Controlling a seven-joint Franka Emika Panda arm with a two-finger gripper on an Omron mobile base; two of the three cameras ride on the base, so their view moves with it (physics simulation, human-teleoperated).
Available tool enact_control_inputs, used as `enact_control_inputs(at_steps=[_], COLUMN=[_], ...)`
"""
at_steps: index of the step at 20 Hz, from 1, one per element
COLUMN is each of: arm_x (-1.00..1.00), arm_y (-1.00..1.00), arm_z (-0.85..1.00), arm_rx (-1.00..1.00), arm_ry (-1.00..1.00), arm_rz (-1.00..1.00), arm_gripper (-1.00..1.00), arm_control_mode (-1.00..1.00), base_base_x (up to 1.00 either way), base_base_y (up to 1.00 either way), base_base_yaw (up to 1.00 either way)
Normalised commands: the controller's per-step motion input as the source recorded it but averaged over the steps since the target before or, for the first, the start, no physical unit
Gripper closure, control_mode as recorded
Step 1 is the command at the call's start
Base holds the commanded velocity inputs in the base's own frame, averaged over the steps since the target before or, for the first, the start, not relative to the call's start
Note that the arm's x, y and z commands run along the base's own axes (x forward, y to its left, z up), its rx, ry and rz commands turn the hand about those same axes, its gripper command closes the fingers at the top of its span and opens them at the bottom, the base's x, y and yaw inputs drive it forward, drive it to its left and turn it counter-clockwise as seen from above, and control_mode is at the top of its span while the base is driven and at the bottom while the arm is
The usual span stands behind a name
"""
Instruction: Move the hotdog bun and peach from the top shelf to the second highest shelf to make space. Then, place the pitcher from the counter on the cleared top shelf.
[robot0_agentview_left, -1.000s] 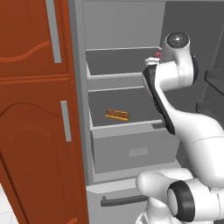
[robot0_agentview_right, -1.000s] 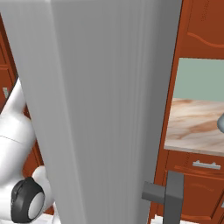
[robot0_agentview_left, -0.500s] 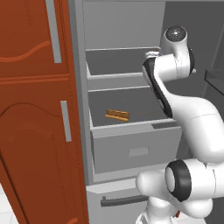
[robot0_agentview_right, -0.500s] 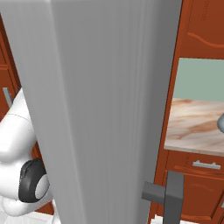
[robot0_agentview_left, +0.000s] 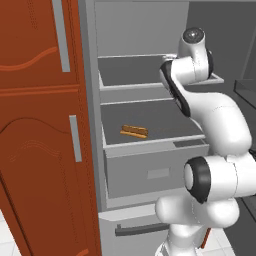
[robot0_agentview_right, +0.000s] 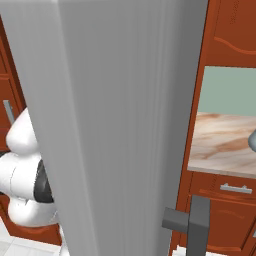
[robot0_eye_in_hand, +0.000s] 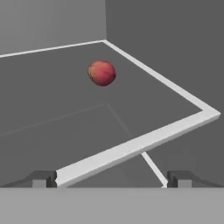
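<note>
In the hand view the peach (robot0_eye_in_hand: 102, 72), a small red-orange ball, rests on the grey top shelf (robot0_eye_in_hand: 52, 87), well behind its pale front edge. My gripper (robot0_eye_in_hand: 111, 179) is open just in front of that edge, its fingertips (robot0_eye_in_hand: 43, 178) wide apart with nothing between them. The left base view has the hotdog bun (robot0_agentview_left: 134, 131) lying on the ledge below the top shelf (robot0_agentview_left: 130, 70), with my white arm (robot0_agentview_left: 192, 65) raised at the top shelf's right end and covering it. The pitcher (robot0_agentview_right: 252, 142) peeks in at the right edge of the counter (robot0_agentview_right: 220, 145).
The open fridge door (robot0_agentview_right: 125, 125) stands close in the right base view, its dark handle (robot0_agentview_right: 199, 225) low down. Tall red-brown cupboard doors (robot0_agentview_left: 35, 125) flank the fridge on the left. A closed drawer front (robot0_agentview_left: 155, 170) sits under the bun's ledge.
My arm has turned left toward the fridge and risen a little. The peach, seen beside the arm a second ago in the left base view, is now covered by it. The jaws stayed open.
</note>
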Motion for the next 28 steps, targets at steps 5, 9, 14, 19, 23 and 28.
enact_control_inputs(at_steps=[5,9,14,19,23,28], arm_x=[0.62,0.54,0.44,0.36,0.37,0.39], arm_y=[-0.27,-0.22,-0.09,-0.09,-0.13,-0.20], arm_z=[-0.01,-0.09,-0.16,-0.13,-0.08,-0.04], arm_rx=[0.00,0.00,0.00,0.00,0.00,0.00], arm_ry=[0.00,0.00,0.00,0.00,0.00,0.00], arm_rz=[0.00,0.00,0.00,0.00,0.00,0.00], arm_gripper=[-1.00,-1.00,-1.00,-1.00,-1.00,-1.00], arm_control_mode=[-1.00,-1.00,-1.00,-1.00,-1.00,-1.00], base_base_x=[0.00,0.00,0.00,0.00,0.00,0.00], base_base_y=[0.00,0.00,0.00,0.00,0.00,0.00], base_base_yaw=[0.00,0.00,0.00,0.00,0.00,0.00])
